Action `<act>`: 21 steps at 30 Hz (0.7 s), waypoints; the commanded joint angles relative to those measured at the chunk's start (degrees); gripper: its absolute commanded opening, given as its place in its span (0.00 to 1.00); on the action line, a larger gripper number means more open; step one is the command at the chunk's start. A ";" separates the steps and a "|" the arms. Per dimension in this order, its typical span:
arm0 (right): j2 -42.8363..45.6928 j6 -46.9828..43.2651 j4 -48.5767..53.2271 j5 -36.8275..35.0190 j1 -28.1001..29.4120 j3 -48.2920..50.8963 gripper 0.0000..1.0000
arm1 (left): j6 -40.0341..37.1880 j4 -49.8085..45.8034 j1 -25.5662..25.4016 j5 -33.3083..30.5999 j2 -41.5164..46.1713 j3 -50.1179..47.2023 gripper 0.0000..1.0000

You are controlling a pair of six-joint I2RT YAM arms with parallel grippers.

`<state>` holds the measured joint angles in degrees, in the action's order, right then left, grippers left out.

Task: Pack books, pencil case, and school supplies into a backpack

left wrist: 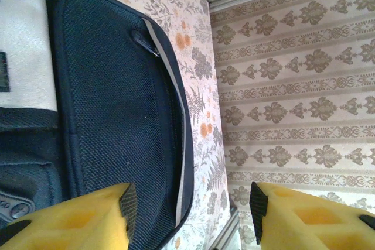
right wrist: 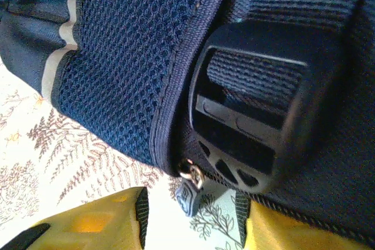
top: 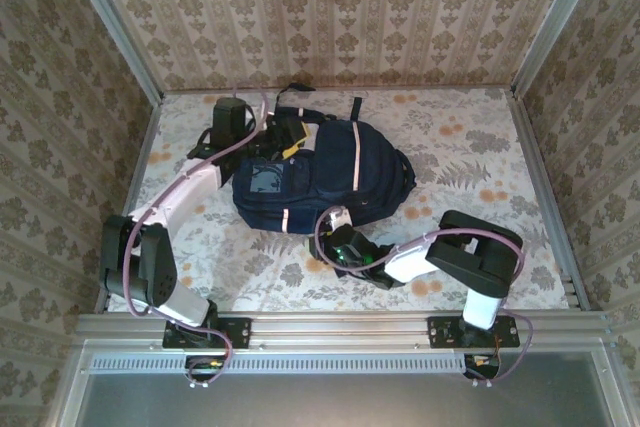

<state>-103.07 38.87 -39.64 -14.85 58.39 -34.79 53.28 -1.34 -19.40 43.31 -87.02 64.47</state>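
The navy backpack (top: 320,177) with pale pink stripes lies flat in the middle of the table. My left gripper (top: 283,139) hovers at its back left end, open, with nothing between its yellow fingers (left wrist: 70,221); dark mesh fabric of the backpack (left wrist: 111,115) lies under the left one. My right gripper (top: 345,244) sits at the backpack's near edge, open. A small blue zipper pull (right wrist: 188,194) hangs between its pads, apart from both. A black plastic buckle (right wrist: 263,109) sits just above on the backpack (right wrist: 117,62). The books, pencil case and school supplies are out of view.
The flowered table cover (top: 480,167) stretches to the right of the backpack. Patterned walls (top: 330,7) close in the back and both sides. A metal rail (top: 340,327) runs along the near edge by the arm bases.
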 commanded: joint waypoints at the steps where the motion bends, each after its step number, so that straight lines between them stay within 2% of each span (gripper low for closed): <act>1: -2.25 0.65 2.84 -1.97 -0.28 -2.68 0.46 | 1.39 3.42 0.84 1.38 2.71 -0.86 0.56; 7: -4.74 -0.54 5.46 -2.09 -0.90 -6.20 0.42 | 1.39 3.70 1.03 1.60 2.91 -1.32 0.56; 14: -2.96 -1.59 5.80 -2.88 -1.26 -4.38 0.14 | 0.03 1.87 1.56 0.44 6.16 -4.05 0.56; 18: -0.17 -3.01 7.26 -3.54 -1.58 -2.71 0.08 | -0.59 -1.22 1.30 -2.87 9.49 -7.18 0.57; 21: 2.31 -5.62 9.32 -3.64 -1.69 -2.24 0.07 | -0.01 -3.90 0.56 -6.04 13.01 -10.49 0.59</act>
<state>-103.94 35.94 -34.00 -16.05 57.56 -38.22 53.98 -1.85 -18.37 40.58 -77.71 56.18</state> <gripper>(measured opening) 0.089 0.587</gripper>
